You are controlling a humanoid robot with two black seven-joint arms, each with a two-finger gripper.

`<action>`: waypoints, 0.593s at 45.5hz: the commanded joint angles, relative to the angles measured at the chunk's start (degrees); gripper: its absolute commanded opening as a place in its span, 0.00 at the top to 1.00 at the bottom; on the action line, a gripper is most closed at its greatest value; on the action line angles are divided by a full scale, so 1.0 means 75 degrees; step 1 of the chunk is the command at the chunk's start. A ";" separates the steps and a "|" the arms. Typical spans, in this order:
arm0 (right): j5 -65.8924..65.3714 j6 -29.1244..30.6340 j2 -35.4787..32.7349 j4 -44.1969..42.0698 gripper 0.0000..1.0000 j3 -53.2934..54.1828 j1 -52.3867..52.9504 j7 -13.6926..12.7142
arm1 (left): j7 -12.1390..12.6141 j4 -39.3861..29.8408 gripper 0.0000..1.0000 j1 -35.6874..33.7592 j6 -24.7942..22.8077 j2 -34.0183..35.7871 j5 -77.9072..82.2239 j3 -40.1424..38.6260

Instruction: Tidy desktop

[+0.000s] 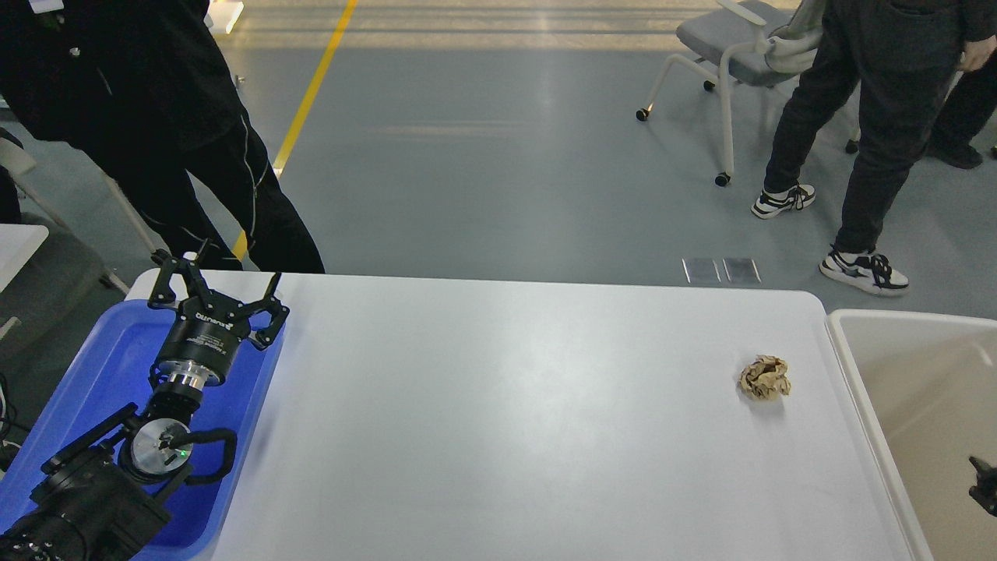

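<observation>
Left hand [216, 290] spread wide, empty, above blue tray [93, 374] at counter's [498, 405] left edge. Right hand [983, 483] barely visible over cream bin [919, 374]; state unclear. Crumpled brown paper [765, 378] on counter near bin.

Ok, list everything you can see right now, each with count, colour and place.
desktop: one, white, centre.
crumpled paper ball: one, tan, on the desktop's right side.
tray: one, blue, left edge.
bin: one, cream-white, right of the desktop.
chair: one, grey and white, floor far right.
people: at least two, dark clothes, standing behind.
left gripper: one, black, jaws open, over the tray.
right gripper: one, black, barely visible over the bin.
</observation>
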 commanded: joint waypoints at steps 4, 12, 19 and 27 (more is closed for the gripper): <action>-0.0247 0.0663 0.0482 0.2474 0.00 0.4253 -0.1206 -0.0010 | 0.0001 0.0004 0.00 0.0001 0.0000 0.0000 0.0001 -0.0002; -0.0762 0.0663 0.1197 0.3377 0.00 0.4865 -0.1288 -0.0022 | 0.0001 0.0004 0.00 0.0001 0.0000 0.0000 0.0001 0.0010; -0.2087 0.0639 0.1876 0.3952 0.00 0.5087 -0.1358 -0.0022 | 0.0001 -0.0008 0.00 0.0001 0.0000 0.0000 0.0001 -0.0002; -0.2579 0.0639 0.2580 0.4222 0.00 0.5299 -0.1206 -0.0022 | 0.0001 0.0004 0.00 0.0001 0.0000 0.0000 0.0001 -0.0002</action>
